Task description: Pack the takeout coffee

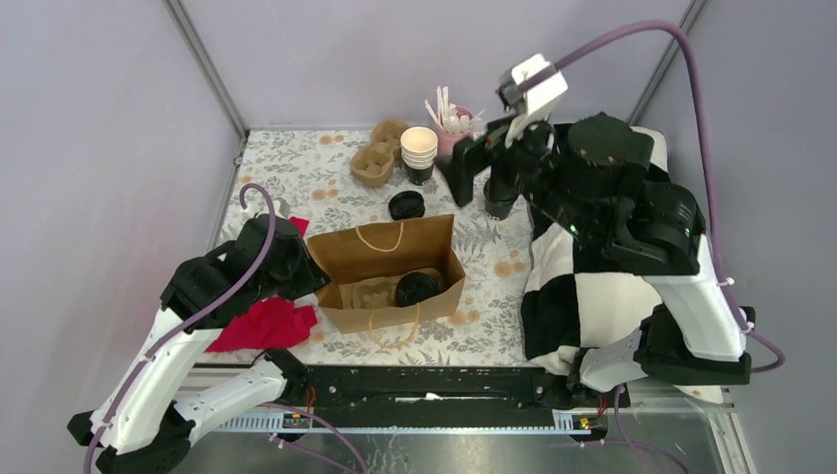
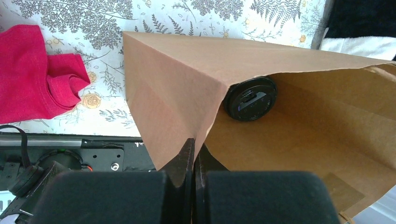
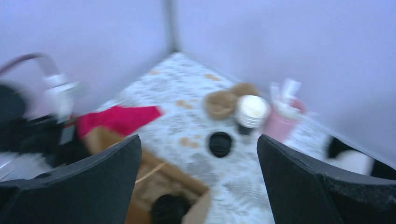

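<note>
The takeout coffee (image 1: 418, 287), a black cup with a round black lid (image 2: 250, 99), lies inside the open brown paper bag (image 1: 395, 242) at mid-table. In the blurred right wrist view it shows as a dark shape (image 3: 168, 210) in the bag (image 3: 154, 179). My left gripper (image 2: 194, 148) is shut on the bag's left rim (image 2: 187, 84), pinching the paper. In the top view it sits at the bag's left end (image 1: 314, 275). My right gripper (image 1: 481, 178) hangs high over the back of the table, open and holding nothing (image 3: 198, 140).
A nested stack of lidless cups (image 1: 418, 153), loose black lids (image 1: 406, 205), a cardboard cup carrier (image 1: 378, 153) and a pink holder of stirrers (image 1: 454, 128) stand at the back. Red cloth (image 1: 262, 324) lies left of the bag, checkered cloth (image 1: 568, 296) to its right.
</note>
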`<action>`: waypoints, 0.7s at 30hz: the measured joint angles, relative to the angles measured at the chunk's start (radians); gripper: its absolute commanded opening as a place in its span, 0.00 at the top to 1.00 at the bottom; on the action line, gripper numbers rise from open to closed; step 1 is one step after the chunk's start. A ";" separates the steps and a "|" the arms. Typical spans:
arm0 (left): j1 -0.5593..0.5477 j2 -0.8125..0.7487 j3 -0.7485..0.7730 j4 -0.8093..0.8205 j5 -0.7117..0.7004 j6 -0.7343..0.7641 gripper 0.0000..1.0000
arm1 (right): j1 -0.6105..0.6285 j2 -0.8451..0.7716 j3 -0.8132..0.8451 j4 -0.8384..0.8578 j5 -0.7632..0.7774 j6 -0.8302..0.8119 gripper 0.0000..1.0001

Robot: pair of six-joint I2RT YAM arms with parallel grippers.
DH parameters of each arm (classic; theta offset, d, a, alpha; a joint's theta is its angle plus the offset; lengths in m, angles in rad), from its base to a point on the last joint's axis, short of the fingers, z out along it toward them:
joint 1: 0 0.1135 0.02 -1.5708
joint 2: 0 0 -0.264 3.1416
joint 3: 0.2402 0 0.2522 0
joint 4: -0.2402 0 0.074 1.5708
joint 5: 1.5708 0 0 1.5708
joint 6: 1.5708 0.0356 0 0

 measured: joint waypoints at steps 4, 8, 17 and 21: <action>0.000 0.021 0.014 0.003 0.000 0.017 1.00 | -0.169 0.036 -0.038 0.008 0.152 -0.026 0.00; 0.000 0.039 0.026 0.006 0.000 0.033 1.00 | -0.331 0.121 -0.133 -0.008 0.172 -0.016 0.00; 0.000 0.021 0.016 0.016 0.011 0.051 1.00 | -0.636 0.365 -0.295 -0.055 0.036 0.063 0.00; 0.000 0.012 0.005 0.018 0.019 0.058 1.00 | -0.715 0.413 -0.375 -0.050 -0.013 0.069 0.00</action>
